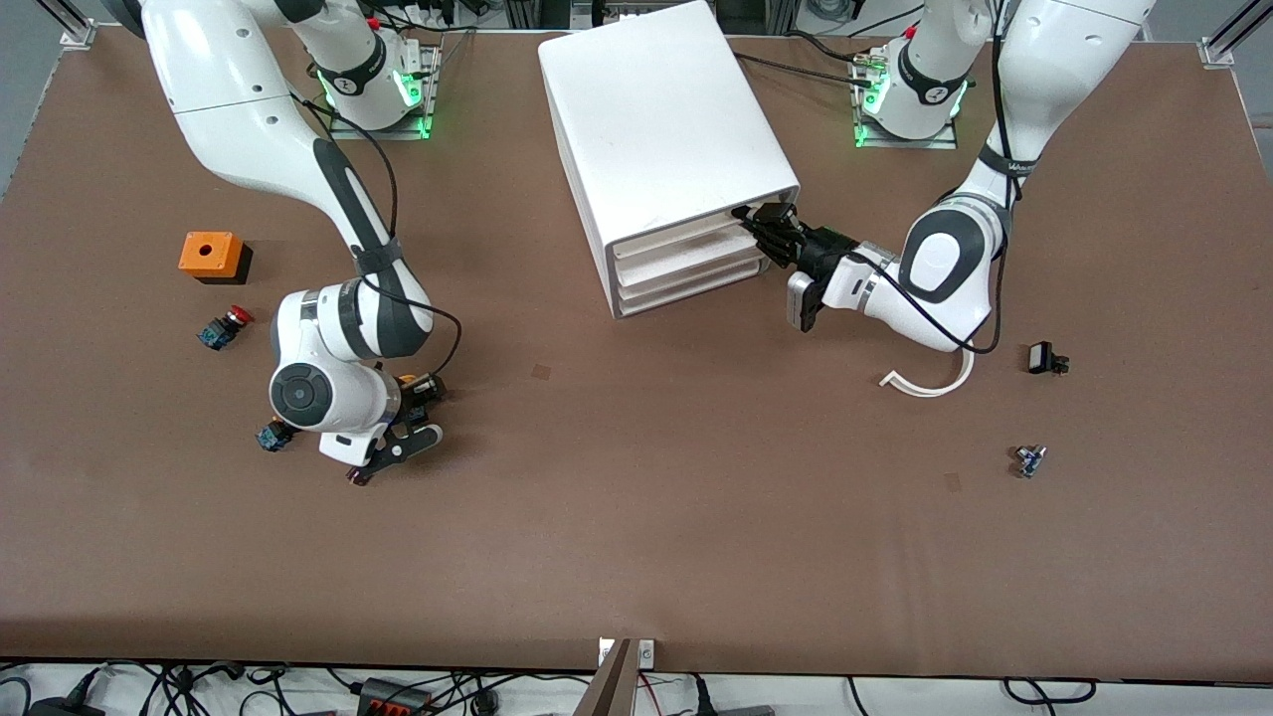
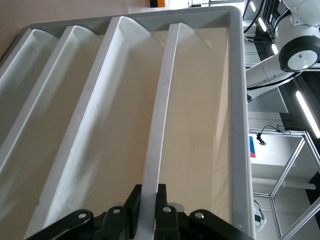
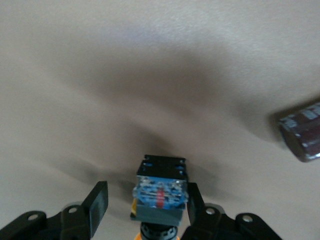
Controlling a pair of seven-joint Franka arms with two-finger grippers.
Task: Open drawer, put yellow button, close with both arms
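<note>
The white cabinet [image 1: 661,119] stands at the robots' edge of the table, between the two bases. Its uppermost drawer [image 1: 686,234] sits in line with the two lower ones. My left gripper [image 1: 758,221] is in front of the drawer, at its end toward the left arm. It is shut on the drawer's thin front lip [image 2: 160,125], pinched between both fingers [image 2: 134,200]. My right gripper [image 1: 423,410] is low over the table, open around the yellow button [image 1: 411,382]. In the right wrist view the button's blue-and-black body [image 3: 161,192] stands between the fingers [image 3: 99,200]; one finger is beside it, the other apart.
An orange block [image 1: 211,255], a red-capped button [image 1: 224,326] and a blue-bodied button [image 1: 273,436] lie toward the right arm's end. A small dark piece [image 1: 358,477] lies by the right gripper. A white curved strip [image 1: 930,383] and two small parts [image 1: 1044,358] [image 1: 1029,460] lie toward the left arm's end.
</note>
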